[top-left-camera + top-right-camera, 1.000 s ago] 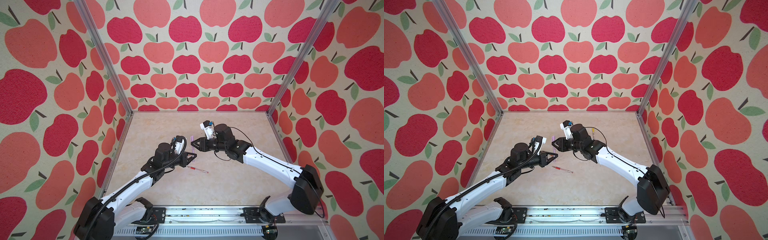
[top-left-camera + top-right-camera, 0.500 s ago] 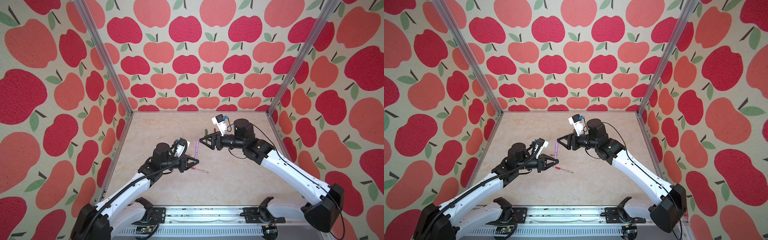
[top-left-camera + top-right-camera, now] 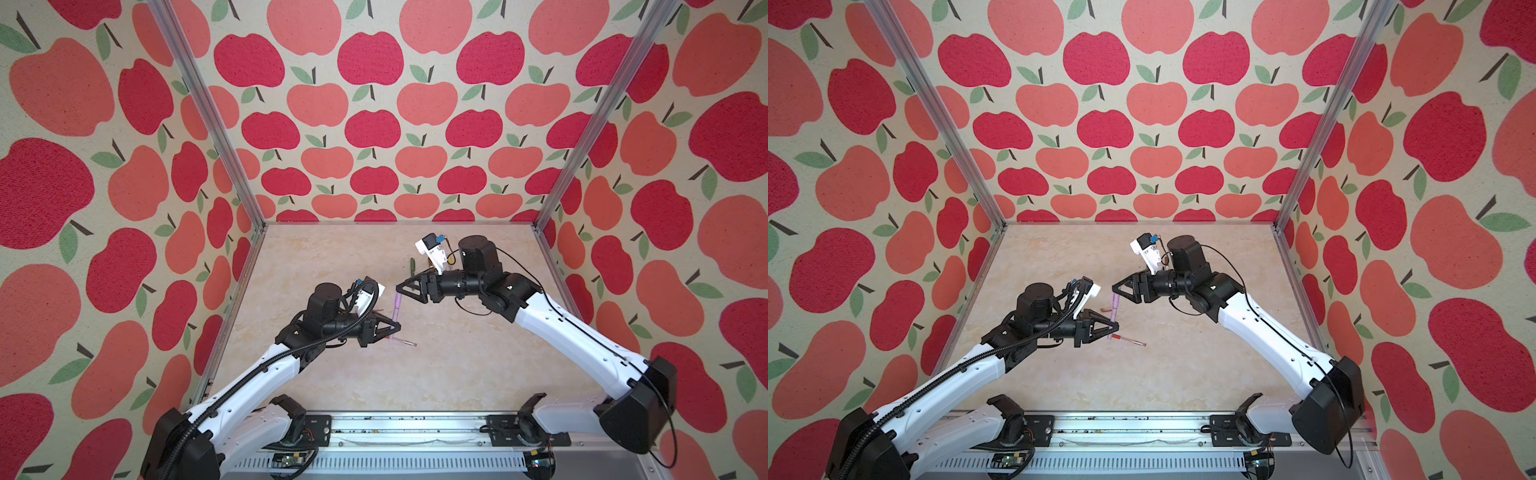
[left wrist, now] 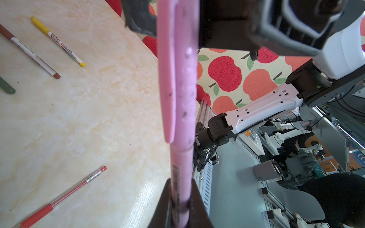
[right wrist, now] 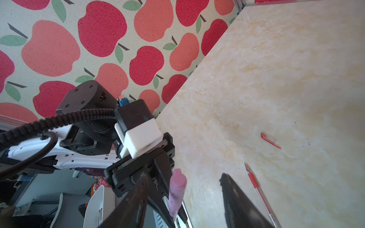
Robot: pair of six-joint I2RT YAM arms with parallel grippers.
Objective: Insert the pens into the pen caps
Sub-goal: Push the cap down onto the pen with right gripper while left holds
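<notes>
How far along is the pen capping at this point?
Done: the yellow pen and brown pen look capped. In hand: the left hand grips the pink pen, its lilac cap on; the right hand stands open at the cap. Left: the red pen and red cap lie apart.

table (image 3: 457, 374): smooth, glossy marble-look top. walls (image 3: 374, 124): matt, coarse woven cloth. posts (image 3: 212, 124): brushed metal. pink pen (image 4: 183, 98): matt plastic, scuffed. red pen (image 4: 65, 195): clear glossy plastic.
</notes>
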